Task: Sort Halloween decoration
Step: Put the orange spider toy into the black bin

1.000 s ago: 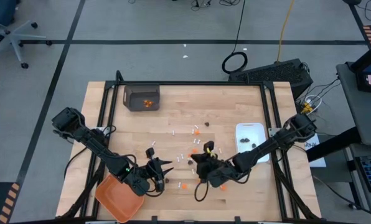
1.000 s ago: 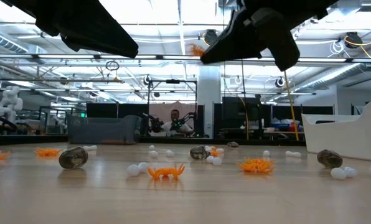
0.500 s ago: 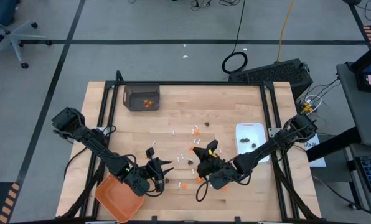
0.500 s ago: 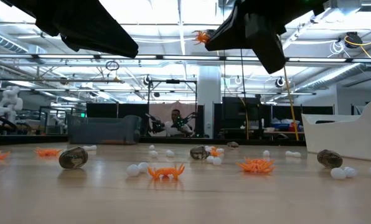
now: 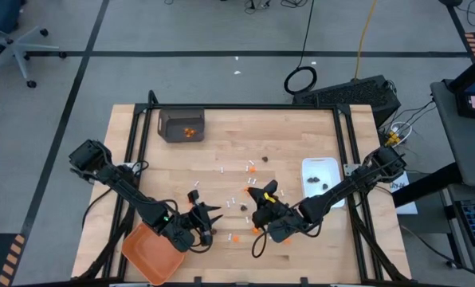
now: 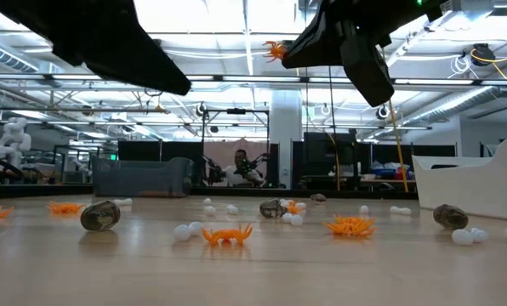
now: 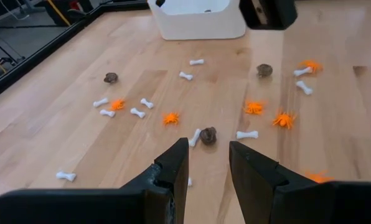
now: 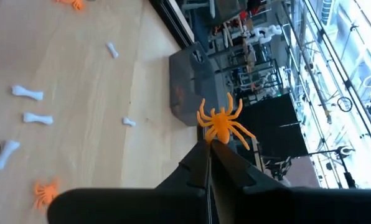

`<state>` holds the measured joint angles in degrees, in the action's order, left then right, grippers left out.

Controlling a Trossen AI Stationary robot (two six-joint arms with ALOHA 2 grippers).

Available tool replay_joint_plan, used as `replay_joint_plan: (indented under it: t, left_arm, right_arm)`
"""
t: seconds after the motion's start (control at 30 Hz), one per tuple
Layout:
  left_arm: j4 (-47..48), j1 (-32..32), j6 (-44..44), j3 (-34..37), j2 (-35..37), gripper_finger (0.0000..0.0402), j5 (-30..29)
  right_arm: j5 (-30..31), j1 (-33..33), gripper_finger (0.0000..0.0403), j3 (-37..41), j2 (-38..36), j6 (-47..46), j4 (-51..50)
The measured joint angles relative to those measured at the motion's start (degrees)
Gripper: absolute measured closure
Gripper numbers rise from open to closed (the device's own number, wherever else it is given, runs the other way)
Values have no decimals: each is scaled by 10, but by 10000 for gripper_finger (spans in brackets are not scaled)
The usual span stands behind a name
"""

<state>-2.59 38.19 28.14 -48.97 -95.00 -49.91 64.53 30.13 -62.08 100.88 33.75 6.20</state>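
Observation:
The Halloween decoration lies scattered over the middle of the wooden table (image 5: 301,127): orange spiders (image 7: 170,117), white bone sticks (image 7: 247,134) and dark lumps (image 7: 208,135). My right gripper (image 8: 209,149) is shut on one orange spider (image 8: 221,124), well above the table near its middle (image 6: 275,49). My left gripper (image 7: 208,158) stands open near the front left of the table (image 5: 206,219), above the wood, with nothing between its fingers; a dark lump and a bone lie just ahead of it. My right gripper pinches the orange spider by its rear edge (image 8: 211,140), between the very tips of its two fingers. The spider's body and legs stick out past the fingertips. It is lifted clear, high above the table.
An orange tray (image 5: 152,253) lies at the front left corner. A grey bin (image 5: 182,125) with orange bits stands at the far left. A white rectangular dish (image 5: 321,175) with dark bits stands at the right. A person shows in the room behind (image 6: 239,163).
My right gripper has rolled about its own axis while staying in place, still shut on the orange spider, which now sits a little higher in the low view. The pieces on the table have not moved.

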Motion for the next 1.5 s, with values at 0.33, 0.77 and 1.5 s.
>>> replay_joint_plan:
  t: [0.33, 0.77, 1.5]
  left_arm:
    - [0, -3, 0, 0, -2, 286, 0]
    - [-95, 4, -101, 0, -2, 286, 0]
    - [-137, 17, -337, 0, -3, 286, 101]
  right_arm:
    - [-57, 0, 403, 0, 0, -164, -4]
    - [-227, 0, 403, 0, 0, -381, -5]
    - [-471, -27, 403, 0, 0, -568, -4]
